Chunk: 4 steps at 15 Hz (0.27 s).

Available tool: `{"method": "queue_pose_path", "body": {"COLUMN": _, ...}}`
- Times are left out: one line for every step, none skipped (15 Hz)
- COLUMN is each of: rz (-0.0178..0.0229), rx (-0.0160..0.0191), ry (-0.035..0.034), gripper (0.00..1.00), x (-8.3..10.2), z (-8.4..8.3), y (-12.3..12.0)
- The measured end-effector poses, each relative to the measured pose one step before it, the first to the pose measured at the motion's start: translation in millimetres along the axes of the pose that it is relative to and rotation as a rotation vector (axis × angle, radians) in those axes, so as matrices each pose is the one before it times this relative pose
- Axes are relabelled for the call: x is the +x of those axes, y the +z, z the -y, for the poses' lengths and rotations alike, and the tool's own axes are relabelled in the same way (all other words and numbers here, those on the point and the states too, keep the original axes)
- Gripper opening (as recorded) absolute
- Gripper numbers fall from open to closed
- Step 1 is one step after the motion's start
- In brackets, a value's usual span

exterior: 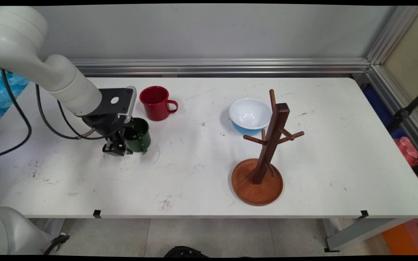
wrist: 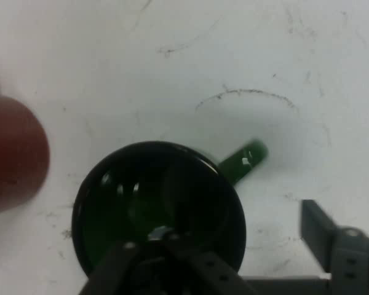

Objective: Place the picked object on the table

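The green mug (wrist: 158, 209) stands upright at the table's (exterior: 201, 170) left side, and my gripper (exterior: 119, 148) is down on it with its jaws spread: one finger reaches inside the mug, the other (wrist: 332, 243) sits outside past the rim, not clamped. Its handle (wrist: 245, 161) points away from that finger. Just behind is a red mug (exterior: 156, 103); the bowl (exterior: 249, 115) and wooden rack (exterior: 263, 159) stand well apart to the right.
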Motion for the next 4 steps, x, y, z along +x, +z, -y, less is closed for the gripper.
{"method": "queue_pose_path", "body": {"rz": -0.00199, "rx": -0.00251, "ry": -0.00023, "gripper": 1.0, "x": 0.07, "z": -0.49, "y": 1.6}}
{"method": "queue_pose_path", "body": {"rz": -0.00246, "rx": -0.00166, "ry": -0.00027, "gripper": 1.0, "x": 0.1, "z": -0.41, "y": 0.76}}
{"method": "queue_pose_path", "body": {"rz": -0.00307, "rx": -0.00186, "ry": 0.00005, "gripper": 1.0, "x": 0.16, "z": -0.15, "y": 0.53}}
{"method": "queue_pose_path", "body": {"rz": -0.00328, "rx": -0.00155, "ry": 0.00011, "gripper": 1.0, "x": 0.09, "z": -0.19, "y": -0.19}}
